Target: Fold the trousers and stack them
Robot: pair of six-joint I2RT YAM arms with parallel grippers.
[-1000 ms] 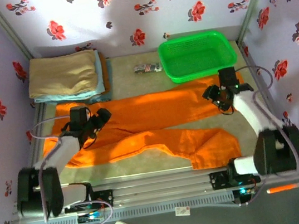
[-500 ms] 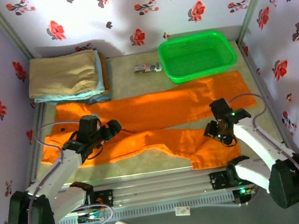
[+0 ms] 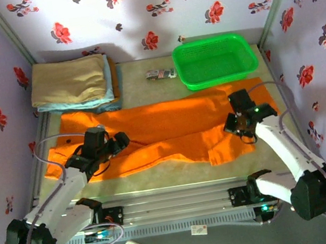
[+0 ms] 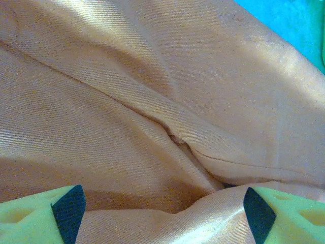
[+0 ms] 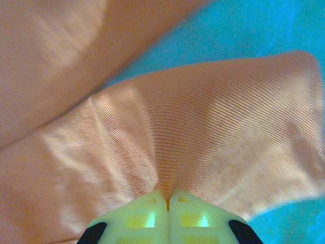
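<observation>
One pair of orange trousers (image 3: pixel 163 122) lies across the table (image 3: pixel 158 175), its long axis running left to right, waist end at the left and legs reaching right; the far leg lies flat, while the near leg's end is gathered up at the right; a green basket (image 3: pixel 215 59) stands just beyond the trousers, far right; a tan folded cloth (image 3: pixel 70 80) tops a light blue cloth (image 3: pixel 65 104) at the far left; the left end effector (image 4: pixel 162 203) hangs spread wide over a crease near the waist, gripping nothing; the right end effector (image 5: pixel 167 195) is pinched tight on the near leg's cloth.
</observation>
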